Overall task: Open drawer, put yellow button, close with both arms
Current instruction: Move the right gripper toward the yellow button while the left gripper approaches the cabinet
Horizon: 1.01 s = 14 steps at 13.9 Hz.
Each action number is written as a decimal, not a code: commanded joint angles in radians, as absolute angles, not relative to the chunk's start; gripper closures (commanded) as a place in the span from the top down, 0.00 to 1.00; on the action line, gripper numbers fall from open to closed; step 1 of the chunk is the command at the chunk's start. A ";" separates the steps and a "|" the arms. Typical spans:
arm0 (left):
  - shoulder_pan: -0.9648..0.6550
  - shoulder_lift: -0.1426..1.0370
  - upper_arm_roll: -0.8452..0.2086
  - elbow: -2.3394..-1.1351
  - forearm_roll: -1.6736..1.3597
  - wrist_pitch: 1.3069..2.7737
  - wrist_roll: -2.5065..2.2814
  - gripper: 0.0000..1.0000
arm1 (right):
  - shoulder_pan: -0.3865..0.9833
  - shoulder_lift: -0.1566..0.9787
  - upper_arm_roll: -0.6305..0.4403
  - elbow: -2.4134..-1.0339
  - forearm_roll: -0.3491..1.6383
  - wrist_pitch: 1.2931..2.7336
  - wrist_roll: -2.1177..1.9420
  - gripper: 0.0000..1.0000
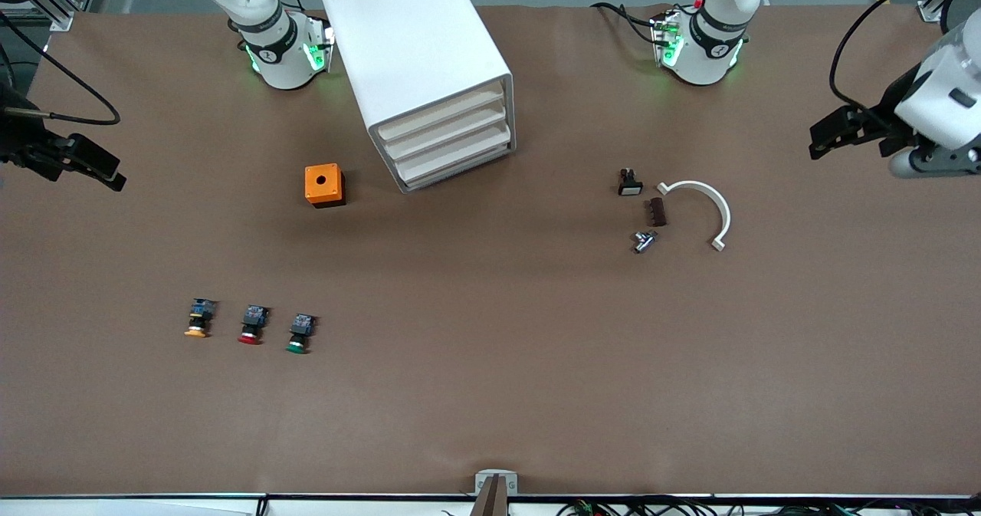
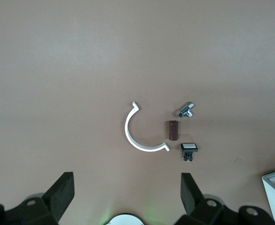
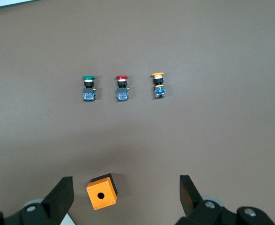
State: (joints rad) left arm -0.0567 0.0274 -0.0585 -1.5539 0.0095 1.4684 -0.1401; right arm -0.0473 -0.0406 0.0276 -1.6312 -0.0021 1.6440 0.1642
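Observation:
The white cabinet (image 1: 418, 48) stands at the robots' side of the table, and its top drawer (image 1: 443, 114) is shut. The yellow button (image 1: 198, 319) lies on its side toward the right arm's end, beside a red button (image 1: 252, 324) and a green button (image 1: 300, 333). It also shows in the right wrist view (image 3: 159, 86). My right gripper (image 1: 107, 172) hangs open and empty over the right arm's end of the table, and it shows open in its own view (image 3: 125, 187). My left gripper (image 1: 816, 142) hangs open and empty over the left arm's end, and it shows open in its own view (image 2: 126, 192).
An orange box (image 1: 325, 185) with a hole sits beside the cabinet. Toward the left arm's end lie a white curved clamp (image 1: 701, 208), a brown block (image 1: 657, 211), a metal fitting (image 1: 643, 241) and a small black switch (image 1: 630, 182).

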 commanded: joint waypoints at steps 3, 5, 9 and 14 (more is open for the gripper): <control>-0.109 0.145 -0.074 -1.509 0.012 1.442 -0.372 1.00 | -0.040 -0.008 0.025 -1.617 -0.029 1.635 0.143 1.00; -0.155 0.219 -0.075 -1.477 0.015 1.442 -0.524 1.00 | -0.048 0.003 0.023 -1.617 -0.028 1.641 0.140 1.00; -0.244 0.342 -0.075 -1.422 0.015 1.445 -0.740 1.00 | -0.080 0.130 0.021 -1.612 -0.029 1.673 0.138 1.00; -0.287 0.425 -0.078 -1.424 -0.102 1.445 -1.053 1.00 | -0.117 0.343 0.020 -1.620 -0.026 1.827 0.138 1.00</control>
